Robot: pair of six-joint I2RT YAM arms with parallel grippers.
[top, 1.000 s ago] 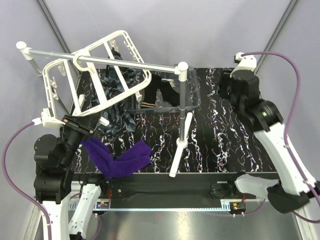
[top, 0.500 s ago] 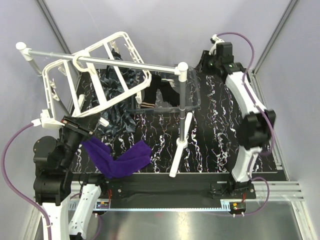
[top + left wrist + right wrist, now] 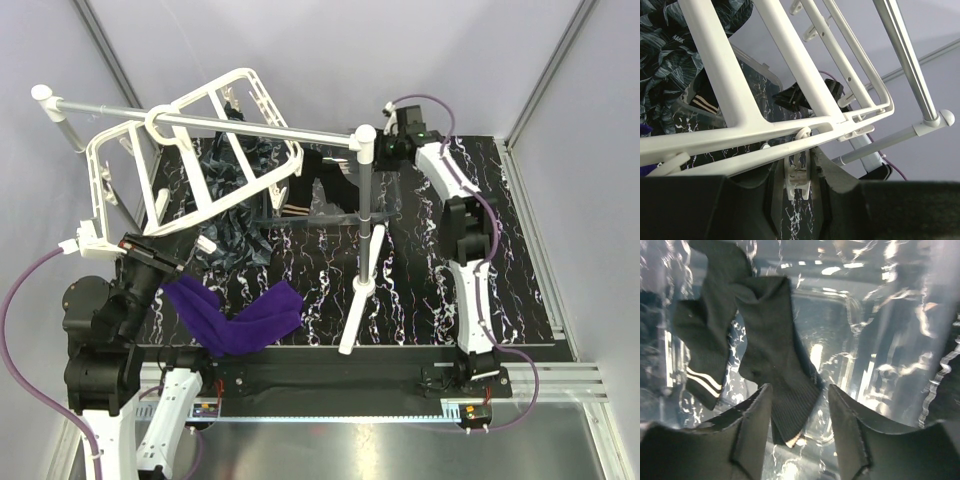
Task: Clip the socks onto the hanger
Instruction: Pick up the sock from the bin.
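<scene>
Purple sock [image 3: 245, 322] unclipped by near-left corner; R gripper [image 3: 799, 392] gapes over black sock [image 3: 770, 350]; L gripper [image 3: 798, 167] straddles hanger [image 3: 720, 65] clip [image 3: 797, 179], grip unclear.

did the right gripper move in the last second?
Yes. The right gripper swung left, from the far-right corner of the table to beside the rod stand's post.

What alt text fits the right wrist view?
The right claw hangs open over a black ribbed fabric sock lying in a clear plastic bin. A second black sock with pale cuff stripes lies beside it.
</scene>
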